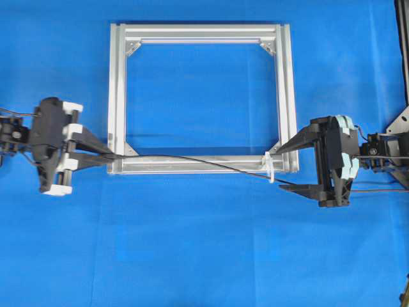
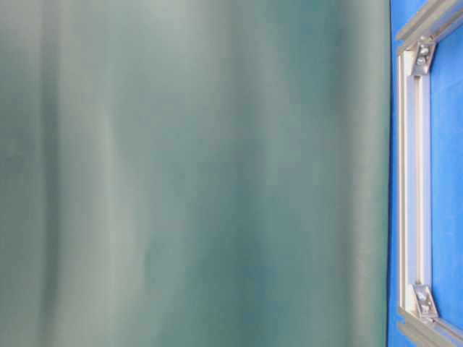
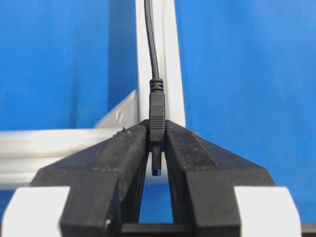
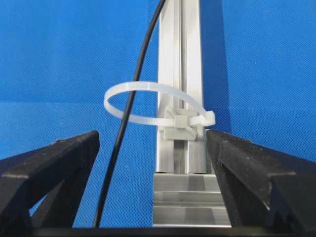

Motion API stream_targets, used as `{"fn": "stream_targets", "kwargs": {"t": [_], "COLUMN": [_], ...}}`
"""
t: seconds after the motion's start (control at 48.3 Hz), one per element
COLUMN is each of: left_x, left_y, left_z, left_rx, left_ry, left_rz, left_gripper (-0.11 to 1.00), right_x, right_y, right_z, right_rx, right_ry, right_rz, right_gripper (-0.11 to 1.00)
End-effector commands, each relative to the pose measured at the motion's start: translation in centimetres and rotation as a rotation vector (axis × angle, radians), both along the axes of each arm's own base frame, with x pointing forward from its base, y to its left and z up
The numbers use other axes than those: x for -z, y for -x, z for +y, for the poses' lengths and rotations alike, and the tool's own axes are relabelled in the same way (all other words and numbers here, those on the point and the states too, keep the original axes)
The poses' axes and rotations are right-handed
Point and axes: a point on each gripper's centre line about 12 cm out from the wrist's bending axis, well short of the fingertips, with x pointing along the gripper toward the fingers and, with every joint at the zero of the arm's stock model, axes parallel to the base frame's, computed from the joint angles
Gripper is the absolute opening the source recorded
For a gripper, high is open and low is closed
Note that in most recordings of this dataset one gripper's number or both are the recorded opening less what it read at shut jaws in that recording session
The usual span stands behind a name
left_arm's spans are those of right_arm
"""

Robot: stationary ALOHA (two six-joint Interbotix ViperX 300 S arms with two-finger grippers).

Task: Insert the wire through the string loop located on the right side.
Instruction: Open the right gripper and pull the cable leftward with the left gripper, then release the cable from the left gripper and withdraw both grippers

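Black fingers [image 3: 133, 163] of my left gripper [image 3: 157, 148] are pinching the wire [image 1: 192, 160] by its small plug, squeezed nearly together with the plug's tip poking back between them toward the wrist. From that grip the thin cable is running straight ahead of me along the near rail of the aluminium frame [image 1: 203, 33], which is lying flat on the blue table [image 1: 204, 256]. At the far end of its run the wire is passing through the string loop [image 4: 148, 101], a white cable tie fixed to the rail near the frame's right corner. My right gripper [image 1: 287, 167] is sitting just beyond that loop with its jaws spread wide and holding nothing; the loop and the wire are lying directly ahead of the gap between its two fingertips.
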Motion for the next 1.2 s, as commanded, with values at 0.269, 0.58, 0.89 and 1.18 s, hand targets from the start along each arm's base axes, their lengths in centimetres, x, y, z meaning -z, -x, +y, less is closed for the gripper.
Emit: {"fn": "stream_targets", "kwargs": {"t": [0.269, 0.58, 0.89, 1.18], "left_x": [0.4, 0.2, 0.4, 0.5], "left_y": [2.1, 1.8, 1.7, 1.8], "left_z": [0.1, 0.1, 0.6, 1.0], "left_rx": [0.009, 0.009, -0.013, -0.031], "left_ry": [-0.004, -0.003, -0.005, -0.008], "left_rz": [0.038, 0.033, 0.059, 0.076], "left_gripper": [0.08, 0.08, 0.44, 0.81], "right_x": [-0.7, -0.7, -0.8, -1.0], "right_y": [-0.5, -0.5, -0.5, -0.7], "right_z": [0.2, 0.2, 0.2, 0.2], "right_rx": [-0.003, -0.003, -0.003, -0.004], "right_ry": [-0.008, -0.008, -0.008, -0.011], "right_rz": [-0.022, -0.022, -0.024, -0.033], "right_gripper": [0.95, 0.95, 0.95, 0.95]}}
